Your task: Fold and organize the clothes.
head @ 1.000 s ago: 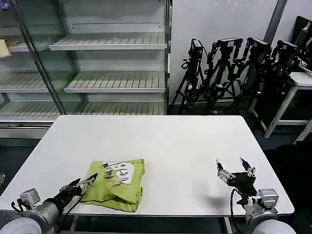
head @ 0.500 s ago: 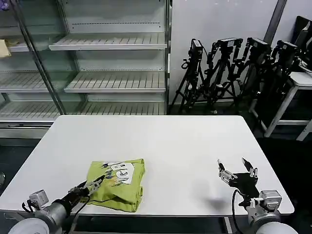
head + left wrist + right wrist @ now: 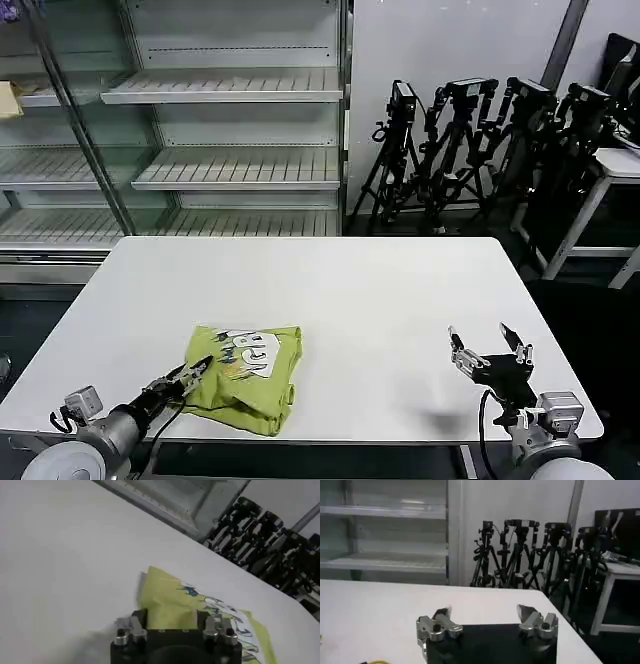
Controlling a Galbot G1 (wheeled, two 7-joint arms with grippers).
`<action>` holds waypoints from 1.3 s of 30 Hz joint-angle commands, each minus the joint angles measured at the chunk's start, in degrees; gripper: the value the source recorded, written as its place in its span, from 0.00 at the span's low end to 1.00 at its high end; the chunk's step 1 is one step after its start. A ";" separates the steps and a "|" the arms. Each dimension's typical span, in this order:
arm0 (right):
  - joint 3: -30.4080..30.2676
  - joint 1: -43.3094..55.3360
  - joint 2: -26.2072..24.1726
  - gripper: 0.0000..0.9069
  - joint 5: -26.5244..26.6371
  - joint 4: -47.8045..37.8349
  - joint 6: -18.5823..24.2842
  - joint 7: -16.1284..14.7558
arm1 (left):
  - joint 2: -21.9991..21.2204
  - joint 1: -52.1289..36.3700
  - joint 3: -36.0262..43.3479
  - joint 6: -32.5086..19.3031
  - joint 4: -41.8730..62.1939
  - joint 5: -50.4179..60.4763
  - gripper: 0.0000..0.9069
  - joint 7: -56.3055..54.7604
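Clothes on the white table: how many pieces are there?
1. A single folded lime T-shirt lies near the table's front edge, on the robot's left side, with the left end effector at its near-left edge. Anything tucked inside the folds would be hidden.
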 commanded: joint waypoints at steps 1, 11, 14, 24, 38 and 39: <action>0.05 -0.08 0.17 1.00 -0.09 0.10 -0.03 0.04 | 0.20 -0.62 0.63 -0.11 1.93 -0.02 0.14 -0.05; 0.23 0.03 0.28 1.00 -0.06 -0.17 -0.02 0.01 | 0.90 -0.59 -1.33 -0.02 0.60 -2.29 0.14 -0.12; 0.25 0.04 0.32 1.00 -0.06 -0.30 0.00 -0.02 | 1.22 -0.59 -2.57 0.28 -0.25 -3.42 0.73 -0.02; 0.40 -0.04 0.22 1.00 -0.03 -0.44 0.02 -0.02 | 0.66 -3.10 -2.53 0.00 2.92 -4.86 1.00 0.11; 1.30 -0.87 0.05 1.00 0.10 0.37 -0.09 0.11 | -3.43 -3.89 -0.13 0.61 4.92 -11.93 1.00 -0.01; 1.32 -0.94 0.09 1.00 0.10 0.50 -0.12 0.14 | -3.53 -3.95 0.00 0.61 4.75 -12.47 1.00 -0.08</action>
